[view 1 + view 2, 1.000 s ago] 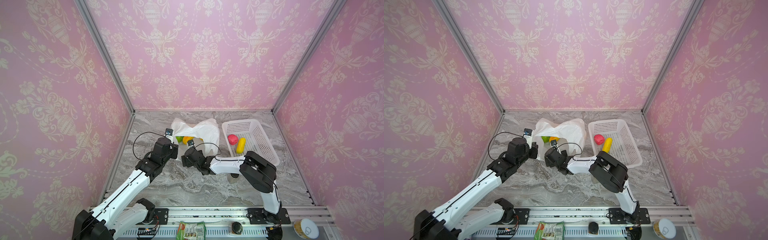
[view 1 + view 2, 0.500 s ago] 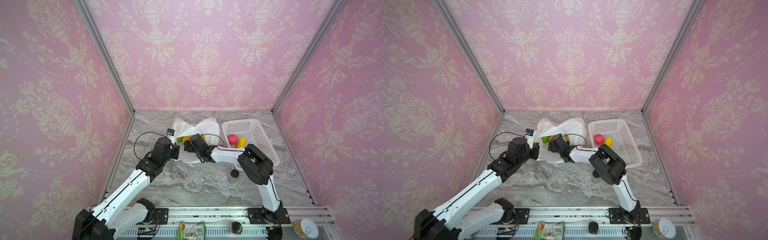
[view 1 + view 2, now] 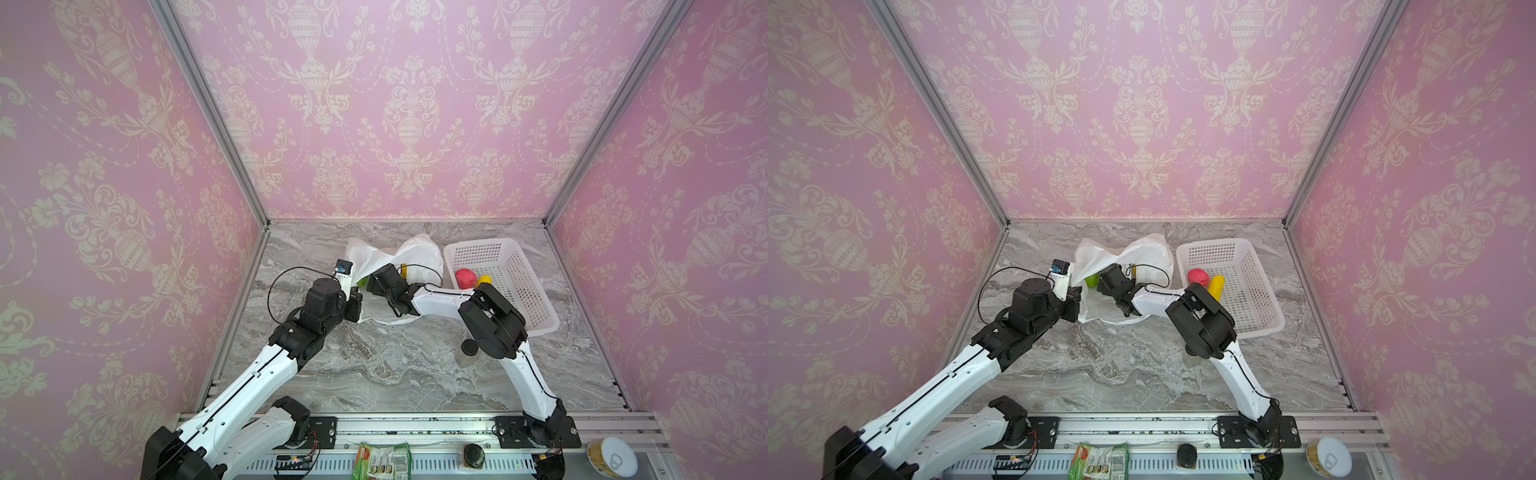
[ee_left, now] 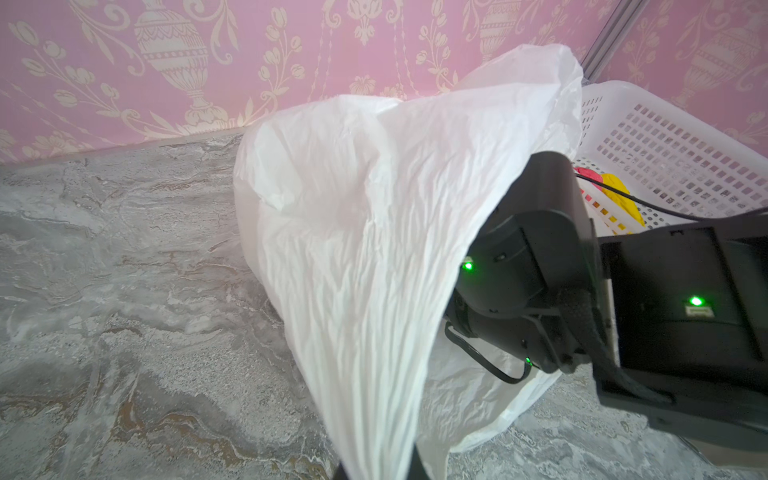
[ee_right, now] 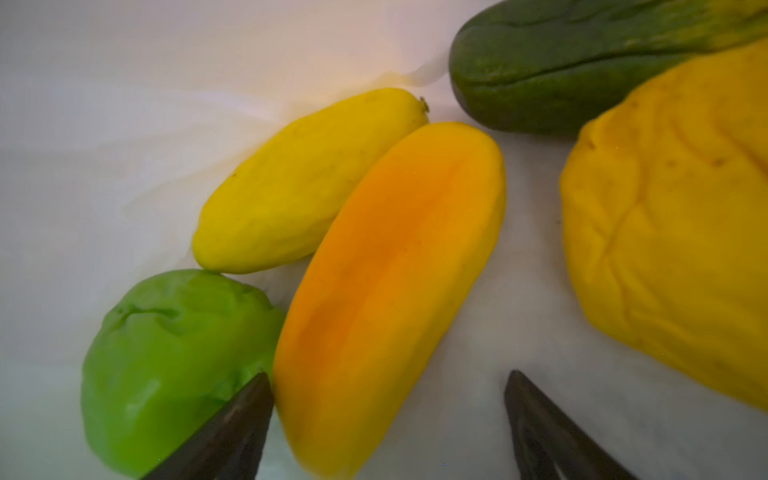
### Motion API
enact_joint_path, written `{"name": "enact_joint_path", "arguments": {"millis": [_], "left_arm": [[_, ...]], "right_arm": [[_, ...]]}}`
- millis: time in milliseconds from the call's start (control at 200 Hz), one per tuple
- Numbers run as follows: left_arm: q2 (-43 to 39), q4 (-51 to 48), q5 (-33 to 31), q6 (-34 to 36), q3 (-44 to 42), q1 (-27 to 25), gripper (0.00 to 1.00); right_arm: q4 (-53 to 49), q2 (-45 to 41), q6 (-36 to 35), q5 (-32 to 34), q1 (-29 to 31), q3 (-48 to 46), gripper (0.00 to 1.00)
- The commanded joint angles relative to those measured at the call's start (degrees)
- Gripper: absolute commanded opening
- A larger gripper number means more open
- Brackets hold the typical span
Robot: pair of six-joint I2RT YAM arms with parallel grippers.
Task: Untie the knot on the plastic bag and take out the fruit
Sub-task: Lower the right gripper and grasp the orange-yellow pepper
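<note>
The plastic bag [image 3: 415, 253] [image 3: 1142, 249] lies at the back middle of the table with its mouth gaping toward the front. My left gripper [image 3: 355, 301] [image 4: 380, 471] is shut on the bag's [image 4: 374, 208] edge and holds it lifted. My right gripper [image 3: 372, 283] [image 3: 1101, 283] [image 5: 386, 374] is inside the mouth, open. Its fingers straddle the near end of an orange oblong fruit [image 5: 386, 270], one finger between it and a green apple [image 5: 174, 365]. A yellow oblong [image 5: 307, 178], a dark green one [image 5: 582, 62] and a big yellow one [image 5: 673, 241] lie close by. The knot is out of view.
A white perforated basket [image 3: 519, 266] [image 3: 1246, 257] stands right of the bag and holds a red fruit [image 3: 465, 277] and a yellow one [image 3: 484, 280]. A small black-capped bottle [image 3: 469, 351] stands by my right arm's elbow. Pink walls close in on three sides.
My right gripper has moved from the table in front of the bag into its mouth, and its jaws have narrowed a little. The left gripper has kept its hold in place.
</note>
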Motion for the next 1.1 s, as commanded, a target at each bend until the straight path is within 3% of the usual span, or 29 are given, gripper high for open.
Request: {"name": "enact_joint_path", "arguments": {"millis": [0,175,475,675,916,1096], "left_arm": [[-0.3,0.4,1.2,0.5,-0.4,-0.4,0.0],[-1.7,0.3,1.4,0.2,-0.9,-0.4,0.0],[-2.4,0.9,1.3,0.4,-1.4,-0.4,0.0],[-1.2,0.6,0.1,0.5,-0.8,-0.4,0.0],[0.7,-0.4,-3.2,0.4,0.2,-0.4,0.0],[0.7,-0.3,-4.0,0.5,0.1,-0.4,0.0]], "right_arm": [[-1.3,1.2,1.2,0.2,-0.7,0.7,0.82],[0.6,1.7,1.6,-3.8,-1.9,0.4,0.68],[-4.4,3.9,0.9,-5.3,-2.4,5.8,0.81],[-1.9,1.9,0.3,-6.0,-2.6,2.8,0.53],[5.3,-6.5,-3.3,-5.8,-2.5,-7.4,0.44],[4.8,-12.8,-5.5,-8.1,-2.2,-10.9,0.4]]}}
